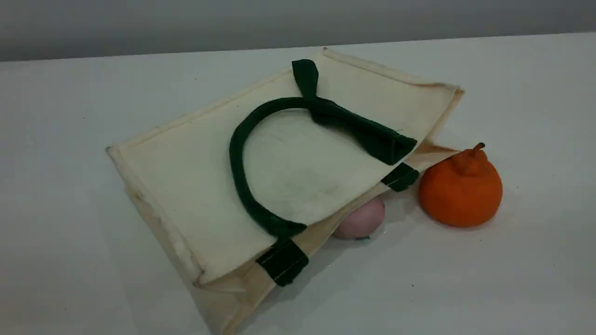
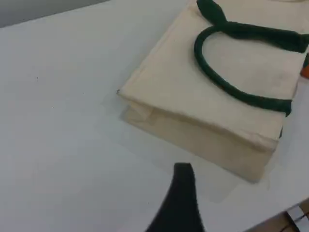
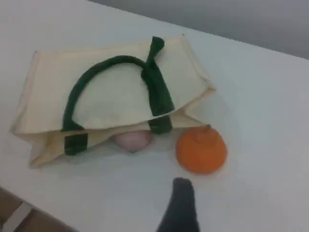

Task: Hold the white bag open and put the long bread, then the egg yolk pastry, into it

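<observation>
White bag (image 1: 186,186) flat on table (image 1: 70,232), mouth facing right gripper (image 3: 182,189), closed side toward left gripper (image 2: 183,175); both shut, holding nothing. Pink ball (image 1: 363,218) at mouth. No long bread, no egg yolk pastry in view.

The white bag (image 3: 111,92) lay flat on the table (image 3: 256,101), green handle (image 3: 112,61) folded across it; a pink ball (image 3: 131,140) sat at its mouth, an orange stemmed fruit (image 3: 201,151) just beside the opening.

The table (image 1: 70,195) bears the white bag (image 1: 186,186) (lying flat), an orange fruit (image 1: 461,193) and perhaps a pink ball (image 1: 362,219).
</observation>
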Controlling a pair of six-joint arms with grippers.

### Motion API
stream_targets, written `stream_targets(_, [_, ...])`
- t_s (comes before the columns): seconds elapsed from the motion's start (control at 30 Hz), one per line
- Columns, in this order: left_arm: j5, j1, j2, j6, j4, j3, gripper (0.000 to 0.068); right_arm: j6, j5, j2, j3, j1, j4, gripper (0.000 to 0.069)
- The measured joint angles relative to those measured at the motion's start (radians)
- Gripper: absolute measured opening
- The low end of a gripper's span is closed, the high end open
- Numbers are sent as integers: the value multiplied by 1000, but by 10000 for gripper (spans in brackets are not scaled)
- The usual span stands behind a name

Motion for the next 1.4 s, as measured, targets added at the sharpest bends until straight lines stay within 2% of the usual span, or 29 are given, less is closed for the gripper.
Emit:
stream_targets(0.17, [0,0,0,-20,20,8,592,12,0,0,0,0,-7,561])
stream_targets(0.4, [-4,0,0,-92,109,8,592,20,0,0,-1,0,-10,561])
stream_targets(1.4, [-8,0,0,-96,104,8,592,27,0,0,-1,0,-4,561])
